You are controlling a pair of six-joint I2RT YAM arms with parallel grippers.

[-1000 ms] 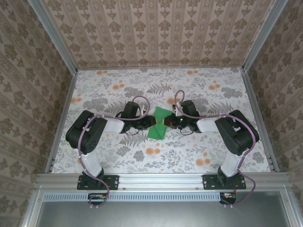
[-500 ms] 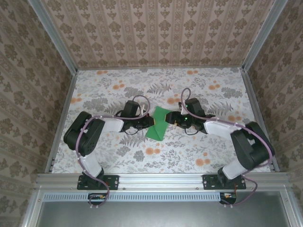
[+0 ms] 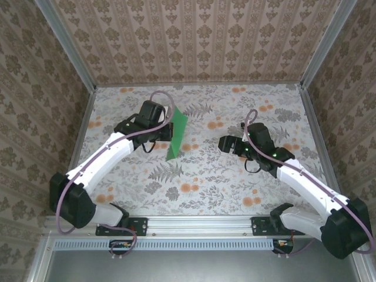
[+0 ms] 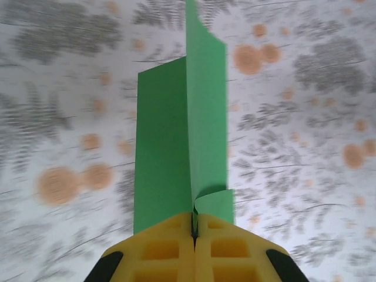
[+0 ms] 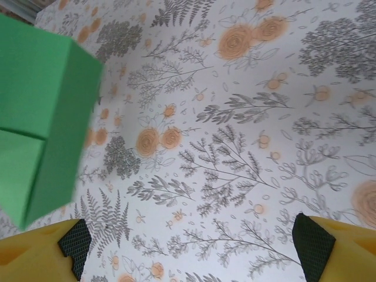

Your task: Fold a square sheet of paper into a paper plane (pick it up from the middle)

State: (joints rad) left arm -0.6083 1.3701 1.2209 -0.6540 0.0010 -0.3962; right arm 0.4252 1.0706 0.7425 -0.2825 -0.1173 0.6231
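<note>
Two arms stretched forward. Left gripper (image 3: 167,130) pinched tight on thin bright green folded sheet of paper (image 3: 176,134), edge-up over flowered table (image 3: 205,176); right gripper (image 3: 223,143) gaping wide, empty, well apart from it.

Floral tabletop (image 3: 200,176): passable between the arms; folded green paper (image 3: 176,134) held upright left of centre; right gripper (image 3: 223,143) well apart from it.

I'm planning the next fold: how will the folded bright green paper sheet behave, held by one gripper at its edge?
Probably stiff enough lengthwise: the folded bright green paper sheet juts straight from the shut left gripper without drooping. Likely crushable: a small flap curls beside the fingers. Thin, so probably light: a nudge could swing it.
</note>
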